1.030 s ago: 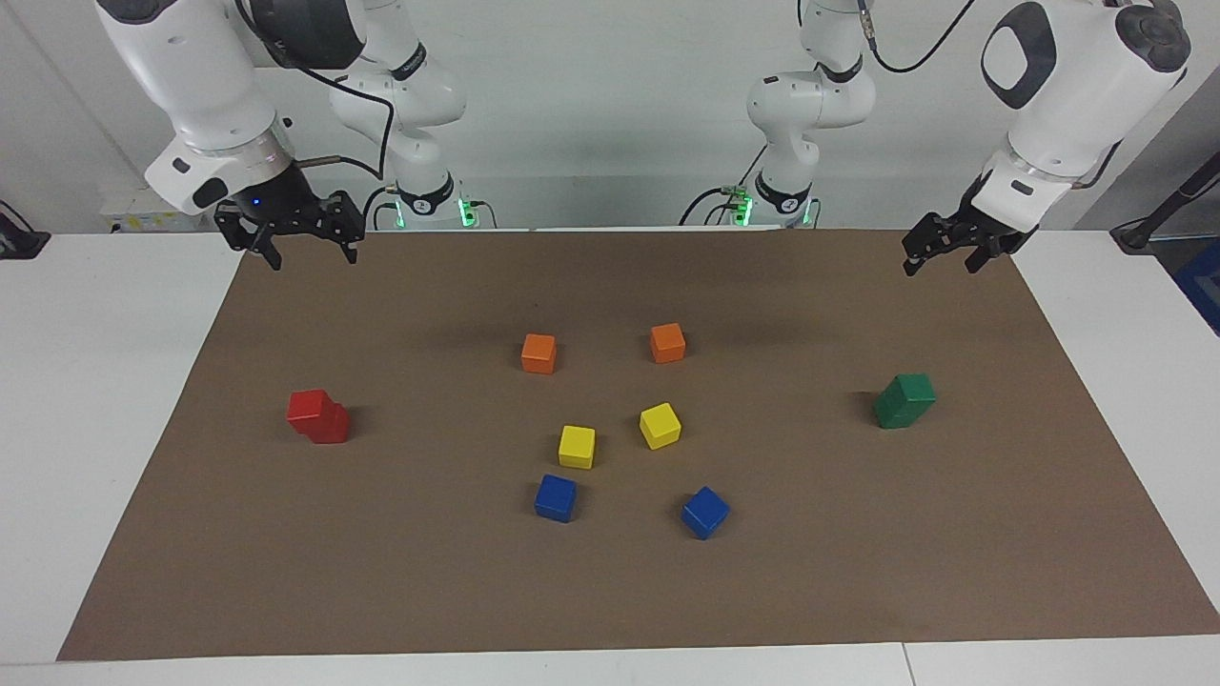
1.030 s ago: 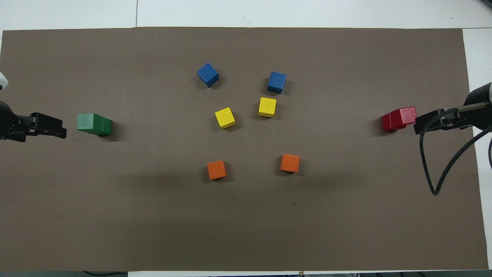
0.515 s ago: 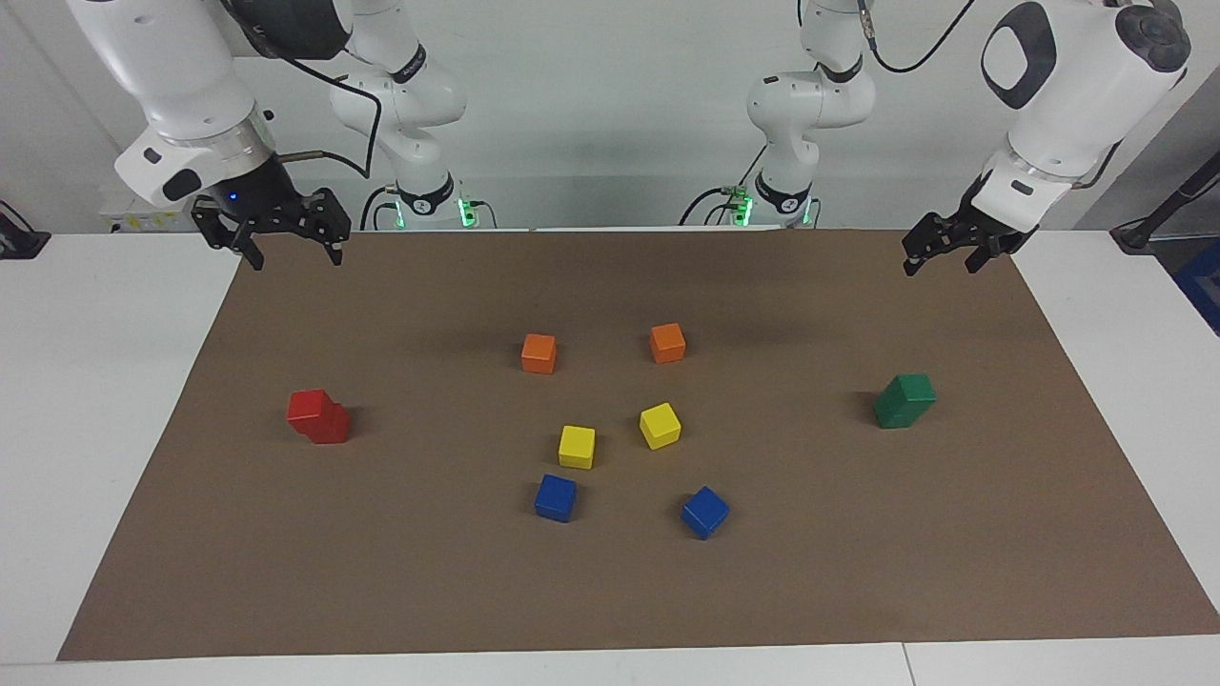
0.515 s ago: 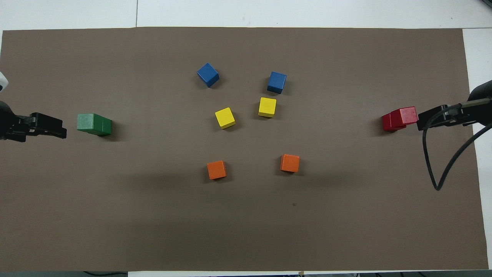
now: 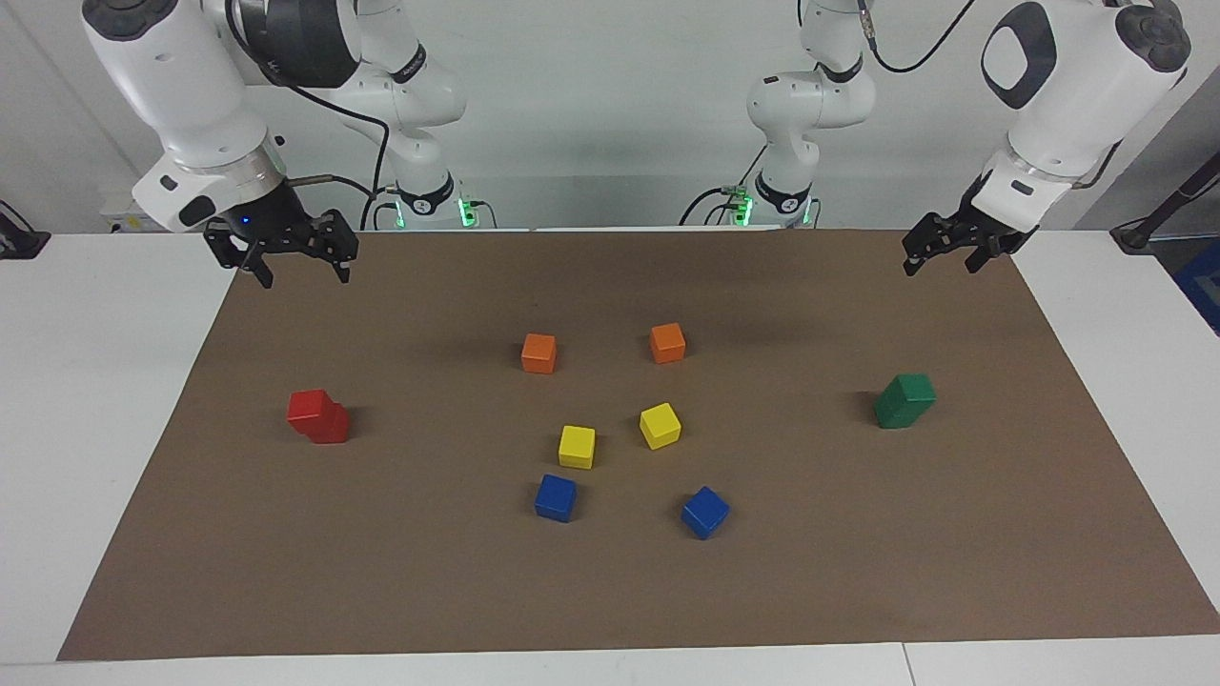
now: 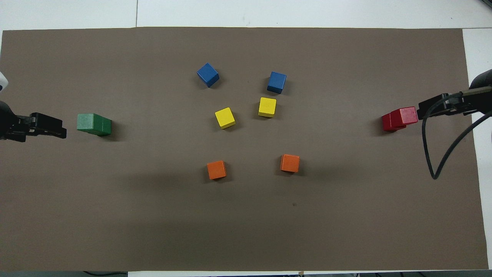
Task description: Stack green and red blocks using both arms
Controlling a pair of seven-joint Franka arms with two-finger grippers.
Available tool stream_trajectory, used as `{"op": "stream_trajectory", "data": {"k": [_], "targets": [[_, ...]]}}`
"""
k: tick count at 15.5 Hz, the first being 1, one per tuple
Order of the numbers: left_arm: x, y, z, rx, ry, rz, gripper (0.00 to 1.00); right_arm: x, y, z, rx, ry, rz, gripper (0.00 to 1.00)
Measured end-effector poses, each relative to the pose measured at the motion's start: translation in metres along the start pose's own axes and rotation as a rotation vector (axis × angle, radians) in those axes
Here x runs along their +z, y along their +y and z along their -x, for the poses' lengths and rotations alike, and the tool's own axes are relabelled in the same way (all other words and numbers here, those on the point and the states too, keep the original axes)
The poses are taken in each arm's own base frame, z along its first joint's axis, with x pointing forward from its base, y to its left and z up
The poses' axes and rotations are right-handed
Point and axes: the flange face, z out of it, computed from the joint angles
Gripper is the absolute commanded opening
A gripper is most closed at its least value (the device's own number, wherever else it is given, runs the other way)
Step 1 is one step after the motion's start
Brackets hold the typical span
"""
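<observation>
Two red blocks [image 5: 317, 417] stand stacked, the upper one skewed, at the right arm's end of the brown mat; in the overhead view the red stack [image 6: 399, 118] shows too. Two green blocks [image 5: 904, 400] stand stacked and slightly tilted at the left arm's end, also visible as the green stack [image 6: 94, 124]. My right gripper [image 5: 300, 276] hangs open and empty over the mat's corner by its base, apart from the red stack. My left gripper [image 5: 942, 267] hangs open and empty over the opposite corner, apart from the green stack. Both also show in the overhead view: left gripper [image 6: 57, 130], right gripper [image 6: 432, 109].
In the middle of the mat [image 5: 610, 591] lie two orange cubes [image 5: 538, 353] [image 5: 667, 342], two yellow cubes [image 5: 577, 446] [image 5: 660, 425] and two blue cubes [image 5: 556, 497] [image 5: 705, 512]. A black cable [image 6: 434, 154] loops under the right wrist.
The right gripper has drifted a little sideways over its corner of the mat. The left arm and all blocks have not moved.
</observation>
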Motion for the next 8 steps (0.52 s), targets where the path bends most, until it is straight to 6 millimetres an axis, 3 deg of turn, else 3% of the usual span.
{"op": "stream_trajectory", "data": {"k": [8], "targets": [[0.0000, 0.0000, 0.0000, 0.000, 0.000, 0.000, 1.00, -0.0031, 0.0001, 0.0016, 0.000, 0.006, 0.000, 1.00]]}}
